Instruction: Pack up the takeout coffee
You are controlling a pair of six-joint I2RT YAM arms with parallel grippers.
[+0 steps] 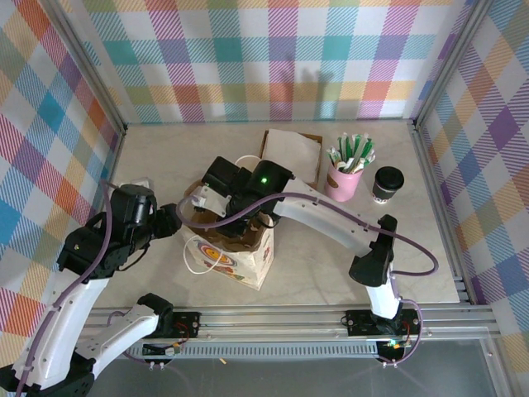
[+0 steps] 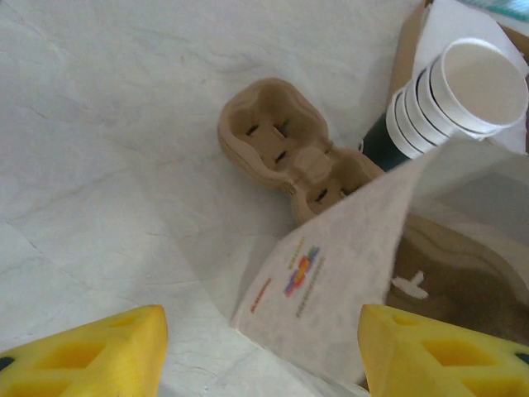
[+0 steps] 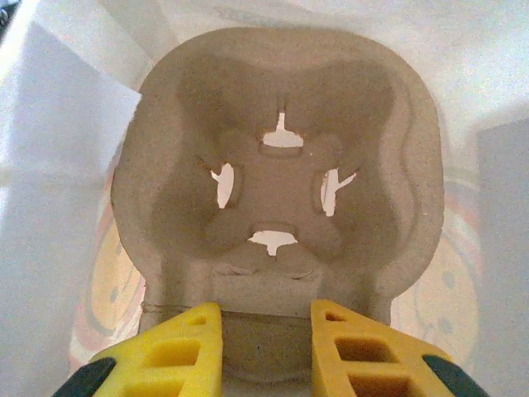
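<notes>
- The step in hand looks like seating the cup carrier (image 3: 281, 182) in the white paper bag (image 1: 248, 263) as a bed for the coffee. It should go down level until its base meets the bag's floor, with no corner riding up a wall.
- The right pincer (image 3: 264, 313) grips the carrier's middle, with a yellow finger on either side of the cardboard. Release is best left until the carrier sits flat.
- The left pincer (image 2: 263, 321) stands open, with the bag's printed corner between its fingers and not clamped.
- The takeout coffee (image 1: 387, 184) stands upright on the surface (image 1: 322, 269), just beside the pink cup (image 1: 343, 184) and well apart from the bag.
- The right arm (image 1: 331, 219) reaches leftward and dips its wrist into the bag's mouth. The left arm (image 1: 83, 265) bends in beside the bag's left wall.
</notes>
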